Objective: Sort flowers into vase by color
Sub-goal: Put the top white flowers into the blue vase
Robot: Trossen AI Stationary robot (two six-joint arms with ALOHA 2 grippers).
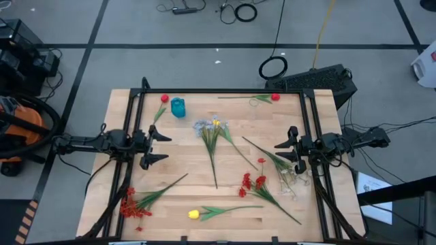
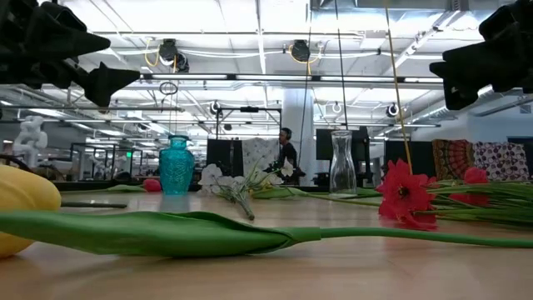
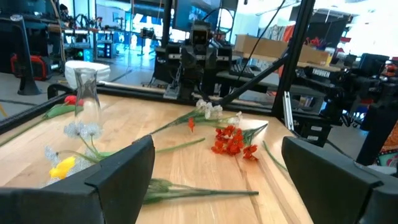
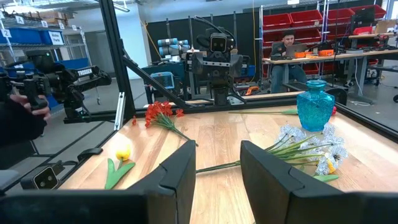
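Note:
Green-stemmed flowers lie flat on the wooden table (image 1: pixel 184 194): a pale white-blue and yellow bunch (image 1: pixel 210 126) at the centre, red blossoms (image 1: pixel 252 182) near right, a red bunch (image 1: pixel 133 204) near left, a yellow tulip (image 1: pixel 194 214) at the front, and red tulips (image 1: pixel 164 99) (image 1: pixel 275 97) at the far corners. A teal vase (image 1: pixel 178 107) stands far left and a clear glass vase (image 2: pixel 342 162) far right. My left gripper (image 1: pixel 160 145) hovers open at the left side. My right gripper (image 1: pixel 283 151) hovers at the right side, open by a narrower gap. Neither has anything between its fingers.
A black frame (image 1: pixel 218 90) runs along the table's far edge and both sides. White-blossomed stems (image 1: pixel 291 180) lie just below my right gripper. Beyond the table are an orange vacuum (image 1: pixel 20 122) on the left, a black case (image 1: pixel 320 80) at the far right, and a seated person (image 4: pixel 289 43).

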